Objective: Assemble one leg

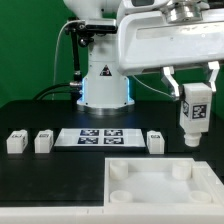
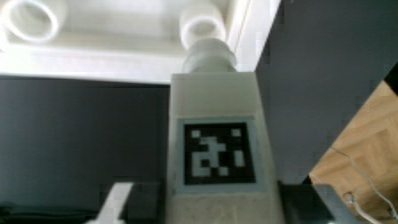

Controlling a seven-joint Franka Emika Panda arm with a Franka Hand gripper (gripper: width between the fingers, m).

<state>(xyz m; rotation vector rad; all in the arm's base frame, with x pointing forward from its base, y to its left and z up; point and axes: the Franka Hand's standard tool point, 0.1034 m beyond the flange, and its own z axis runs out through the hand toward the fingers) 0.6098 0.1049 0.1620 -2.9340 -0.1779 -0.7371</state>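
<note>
Robot gripper (image 1: 192, 86) holds one small white leg (image 1: 194, 108) upright in the air, fingers closed on its upper end, over the far corner of the white tray piece (image 1: 135, 190) on the exterior view's right. The leg looks light, stiff and smooth, likely slippery; its flat sides suit a pinch. Three other legs (image 1: 43, 141) lie on the table (image 1: 40, 185). In the blurred wrist view, the peg end is hard to make out and the fingertips are cut off

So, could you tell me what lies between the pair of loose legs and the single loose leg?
The marker board lies flat between the pair of loose legs and the single loose leg, in the exterior view.
</note>
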